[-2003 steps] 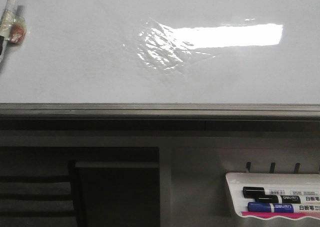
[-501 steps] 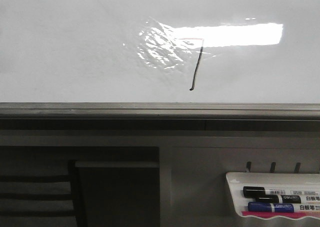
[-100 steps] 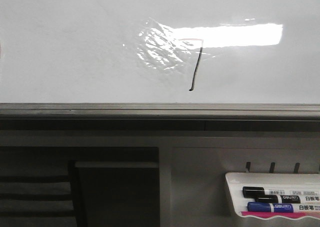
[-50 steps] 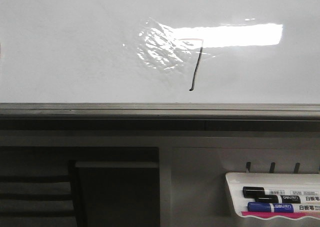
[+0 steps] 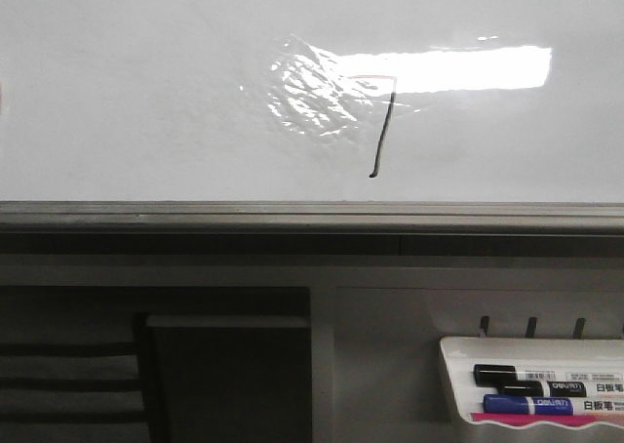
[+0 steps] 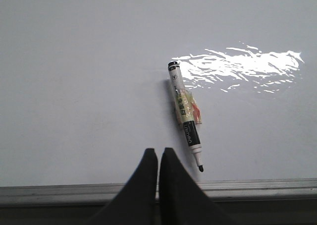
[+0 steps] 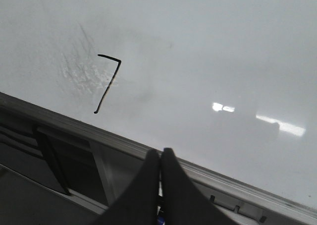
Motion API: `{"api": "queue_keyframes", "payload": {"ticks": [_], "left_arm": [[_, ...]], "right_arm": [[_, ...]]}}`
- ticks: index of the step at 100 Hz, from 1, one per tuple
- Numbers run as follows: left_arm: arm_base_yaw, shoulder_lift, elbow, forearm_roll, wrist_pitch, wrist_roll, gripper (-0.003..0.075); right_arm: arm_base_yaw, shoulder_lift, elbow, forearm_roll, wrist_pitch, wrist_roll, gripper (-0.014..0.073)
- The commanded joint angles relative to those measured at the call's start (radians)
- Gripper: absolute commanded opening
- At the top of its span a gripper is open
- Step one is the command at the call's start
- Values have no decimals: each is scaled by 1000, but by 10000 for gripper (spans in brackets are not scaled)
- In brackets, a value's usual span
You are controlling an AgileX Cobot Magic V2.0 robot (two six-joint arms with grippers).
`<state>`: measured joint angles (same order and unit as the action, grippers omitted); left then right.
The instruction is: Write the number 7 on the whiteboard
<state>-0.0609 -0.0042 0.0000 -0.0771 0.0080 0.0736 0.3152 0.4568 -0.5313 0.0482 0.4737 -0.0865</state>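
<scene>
On my left wrist feed the left gripper (image 6: 158, 158) has its two dark fingers pressed together with only a hairline between them, and they pinch nothing. A marker (image 6: 185, 115) lies flat against the whiteboard (image 6: 74, 76) just beside the fingertips, uncapped tip nearest them, apart from them, with a patch of clear tape around its middle. On my right wrist feed the right gripper (image 7: 159, 158) is likewise closed tight on nothing, its tips over the grey rail (image 7: 64, 123) at the board's lower edge. The number 7 (image 7: 107, 84) sits on the whiteboard (image 7: 223, 46) well clear of those fingertips: a short top stroke joined to a long, slightly bowed downstroke. In the front view I see no arm at all; the number 7 (image 5: 383, 131) stands near the board's middle, its faint top stroke inside the wrinkled glare patch (image 5: 322, 92), its dark downstroke ending above the rail (image 5: 292, 214). A white marker tray (image 5: 531, 384) with a black and a blue marker hangs below, far right.
</scene>
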Motion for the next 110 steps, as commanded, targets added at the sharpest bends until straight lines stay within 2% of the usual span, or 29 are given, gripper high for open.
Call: {"api": "queue_keyframes", "payload": {"ticks": [1,18,36,50,75,79,110], "left_arm": [[1,-31,34,1,-74,-10,-20],[1,-31,34,1,-74,-10,-20],[1,-31,34,1,-74,-10,-20],[1,-31,34,1,-74,-10,-20],[1,-31,34,1,-74,-10,-20],[1,-31,34,1,-74,-10,-20],[1,-31,34,1,-74,-10,-20]], "right_arm": [[-19,-32,-7,-11,-75,-2,-71],[-109,-166,91,-14,-149,-2,-71],[-227,-325,256,-14,-256,-2,-71],[-276,-411,388,-14,-334,-2,-71],[-296,-486,575,-14,-474,-2,-71],[-296,-486,567,-14,-431,-2,-71],[-296,-486,570,-14,-449,-2,-71]]}}
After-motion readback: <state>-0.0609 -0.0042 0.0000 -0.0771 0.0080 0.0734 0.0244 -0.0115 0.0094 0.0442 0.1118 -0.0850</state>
